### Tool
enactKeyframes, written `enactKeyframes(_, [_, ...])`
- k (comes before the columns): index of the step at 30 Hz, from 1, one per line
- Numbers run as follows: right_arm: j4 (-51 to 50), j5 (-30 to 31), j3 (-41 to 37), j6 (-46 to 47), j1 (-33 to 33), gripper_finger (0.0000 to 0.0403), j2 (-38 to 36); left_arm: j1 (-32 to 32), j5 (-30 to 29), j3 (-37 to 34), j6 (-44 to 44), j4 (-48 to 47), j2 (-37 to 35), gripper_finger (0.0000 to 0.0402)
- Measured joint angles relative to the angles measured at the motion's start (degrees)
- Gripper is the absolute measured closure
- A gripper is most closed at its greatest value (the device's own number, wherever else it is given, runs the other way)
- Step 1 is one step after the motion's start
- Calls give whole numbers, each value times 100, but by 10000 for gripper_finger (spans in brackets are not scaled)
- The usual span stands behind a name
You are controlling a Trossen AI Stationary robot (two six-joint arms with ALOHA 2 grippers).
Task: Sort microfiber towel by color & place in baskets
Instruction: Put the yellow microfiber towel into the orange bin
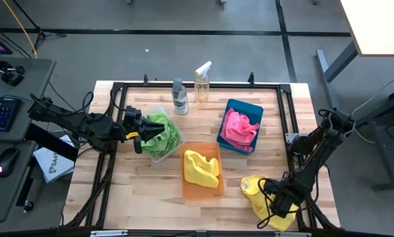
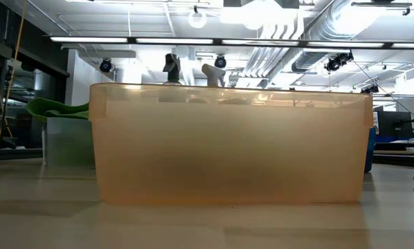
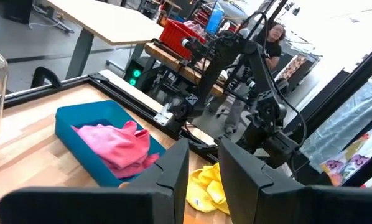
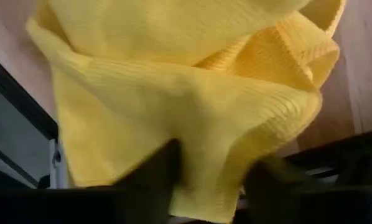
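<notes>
Seen from above, the right gripper (image 1: 281, 205) sits at the table's five o'clock corner, down on a loose yellow towel (image 1: 257, 191); its wrist view shows the fingers (image 4: 158, 171) closing on a fold of that yellow cloth. The left gripper (image 1: 139, 133) hovers at nine o'clock, at the edge of the clear basket (image 1: 159, 156) holding green towels (image 1: 164, 131); whether its fingers grip anything cannot be told, though a narrow gap shows between them. The orange basket (image 1: 201, 189), at six o'clock of centre, holds a yellow towel (image 1: 202, 168). The teal basket (image 1: 240, 107), at two o'clock, holds a pink towel (image 1: 240, 128). Two bottles (image 1: 180, 97) stand at twelve o'clock.
</notes>
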Motion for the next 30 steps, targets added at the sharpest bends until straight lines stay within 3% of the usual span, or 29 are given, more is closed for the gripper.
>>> enactKeyframes(2, [11,48,145,-4,-14,351,-21,1,-8,0,55,0,0,326])
enactKeyframes(3, [25,134,245,-10,-15,376,-61,2,-25,0,78,0,0,326])
enactKeyframes(7, [-484,535,933,-22,-89,389,-344,2,-94,0,277,17,0,326])
enactKeyframes(11, [-1599,1430,2189,-390,-241,394,-785,2,-338,0,321,27,0,326])
enactKeyframes(16, [-2469,3552,4048,-979,-486,399,-1123,2,-486,0,333,26,0,326])
enactKeyframes(20, [-2470,5017,5024,-2187,-845,401,-1079,2,-488,0,402,26,0,326])
enactKeyframes(24, [-1871,5015,5288,-3809,-1657,402,-820,2,-488,0,405,26,-2,326])
enactKeyframes(30, [-326,3603,5104,-5713,-2838,402,-126,2,-500,0,475,220,-63,326])
